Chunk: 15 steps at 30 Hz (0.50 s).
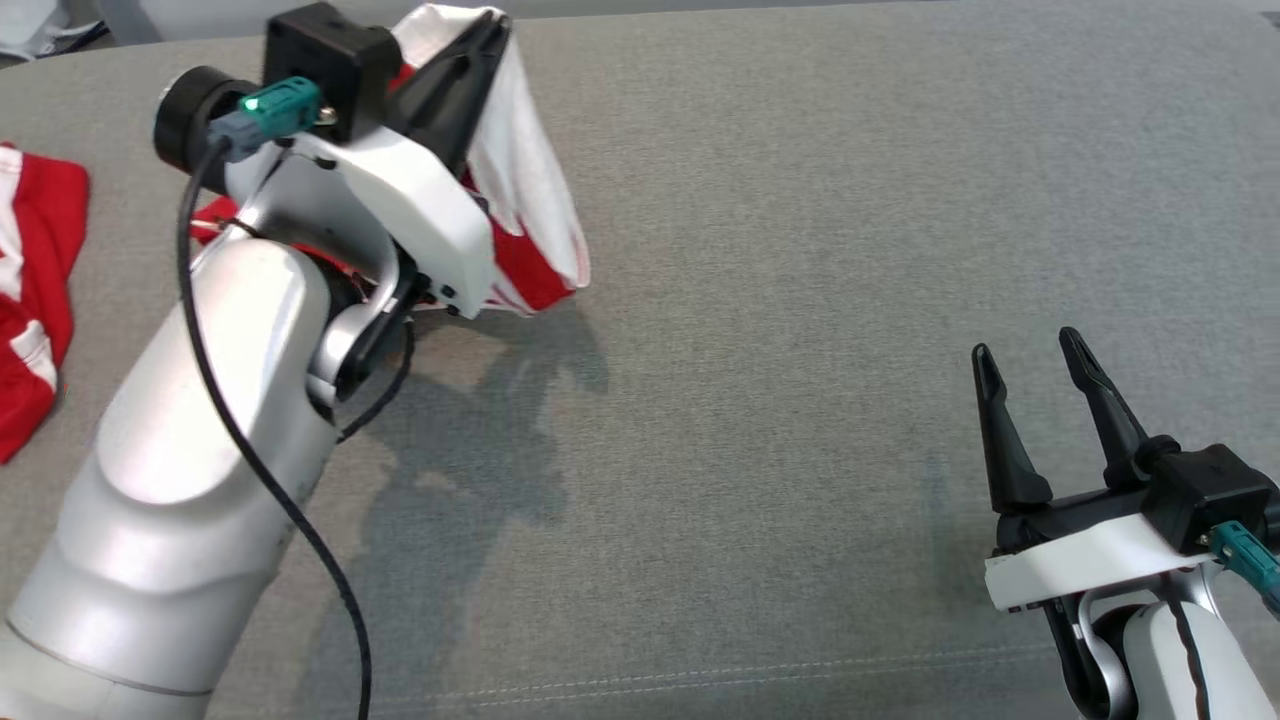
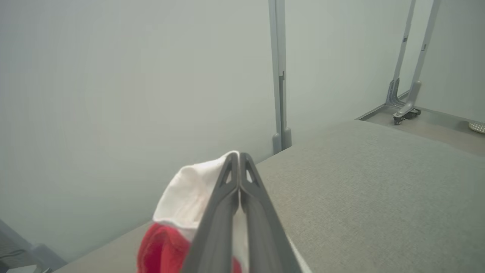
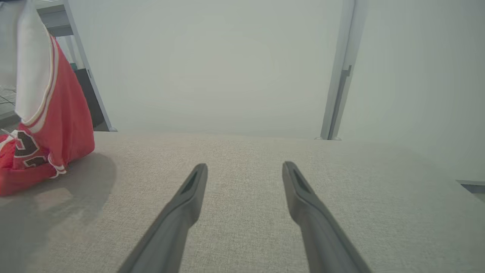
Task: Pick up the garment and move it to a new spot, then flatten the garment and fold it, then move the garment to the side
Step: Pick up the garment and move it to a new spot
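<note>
The garment [image 1: 530, 210] is a red and white jersey, bunched and hanging from my left gripper [image 1: 490, 30], which is shut on its white edge and raised above the grey table [image 1: 800, 300]. The jersey's lower end touches the table. In the left wrist view the closed fingers [image 2: 239, 155] pinch white cloth of the garment [image 2: 185, 193]. My right gripper [image 1: 1025, 345] stands open at the lower right with nothing between its fingers. In the right wrist view the gripper [image 3: 244, 167] points across bare table, with the garment [image 3: 57, 113] far off at the left.
Another piece of red and white cloth [image 1: 35, 290] lies at the table's left edge. The table's far edge runs along a pale wall with a grey post [image 2: 278, 76] and a wheeled stand [image 2: 405, 110]. My left forearm [image 1: 200, 400] crosses the near left.
</note>
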Motion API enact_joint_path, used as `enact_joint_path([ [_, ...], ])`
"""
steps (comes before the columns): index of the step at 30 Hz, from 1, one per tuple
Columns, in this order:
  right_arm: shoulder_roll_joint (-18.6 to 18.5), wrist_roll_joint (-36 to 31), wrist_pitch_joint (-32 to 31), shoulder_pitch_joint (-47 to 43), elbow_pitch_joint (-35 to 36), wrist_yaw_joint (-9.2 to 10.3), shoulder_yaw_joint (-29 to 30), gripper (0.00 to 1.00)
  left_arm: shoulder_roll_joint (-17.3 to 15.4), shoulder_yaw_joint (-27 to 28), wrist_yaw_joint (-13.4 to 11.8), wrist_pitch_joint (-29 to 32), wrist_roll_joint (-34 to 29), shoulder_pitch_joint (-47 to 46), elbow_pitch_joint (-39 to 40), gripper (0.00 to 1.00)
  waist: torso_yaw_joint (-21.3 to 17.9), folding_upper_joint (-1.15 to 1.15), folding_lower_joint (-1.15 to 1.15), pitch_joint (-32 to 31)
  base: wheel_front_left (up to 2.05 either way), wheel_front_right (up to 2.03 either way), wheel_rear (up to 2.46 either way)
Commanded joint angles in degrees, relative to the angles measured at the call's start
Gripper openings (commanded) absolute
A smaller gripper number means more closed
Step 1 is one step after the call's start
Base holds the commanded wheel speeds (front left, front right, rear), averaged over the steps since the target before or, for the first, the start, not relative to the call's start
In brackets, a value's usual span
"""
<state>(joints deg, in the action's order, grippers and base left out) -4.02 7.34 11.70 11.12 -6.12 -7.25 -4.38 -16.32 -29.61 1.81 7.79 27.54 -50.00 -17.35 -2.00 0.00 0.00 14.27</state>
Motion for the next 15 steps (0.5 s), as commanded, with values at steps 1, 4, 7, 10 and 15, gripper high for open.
enact_joint_path([
  [1, 0.06, 0.18, 0.53, -0.29, 2.00, -0.24, -0.90, 1.00, -0.77, 0.76, -0.79, 1.54, -0.58, -1.21, 3.90, 0.00, -3.80, 0.00, 0.00, 0.12, 0.00, 0.00, 0.00],
  [4, 0.38, 0.42, 0.75, -0.54, 2.13, -0.24, -0.93, 1.00, 0.71, -0.69, -1.07, 3.40, -0.80, -2.32, 5.93, 0.00, -7.35, 0.00, 0.00, 0.59, 0.00, 0.00, 0.00],
  [7, 0.65, 0.99, 0.87, -0.95, 1.84, -0.24, -1.33, 1.00, 2.20, -2.16, -1.04, 5.06, -0.64, -2.85, 6.35, 0.00, -10.91, 0.00, 0.00, 1.37, 0.00, 0.00, 0.00],
  [10, 0.85, 1.52, 1.11, -1.22, 1.34, -0.24, -1.74, 1.00, 3.50, -3.26, -0.89, 6.29, 0.23, -2.24, 5.52, 0.00, -14.20, 0.00, 0.00, 2.46, 0.00, 0.00, 0.00],
  [15, 1.03, 2.58, 1.75, -1.06, 0.64, -0.24, -2.58, 1.00, 4.61, -4.54, -0.93, 7.44, 1.10, -0.58, 2.82, 0.00, -17.57, 0.00, 0.00, 4.29, 0.00, 0.00, 0.00],
])
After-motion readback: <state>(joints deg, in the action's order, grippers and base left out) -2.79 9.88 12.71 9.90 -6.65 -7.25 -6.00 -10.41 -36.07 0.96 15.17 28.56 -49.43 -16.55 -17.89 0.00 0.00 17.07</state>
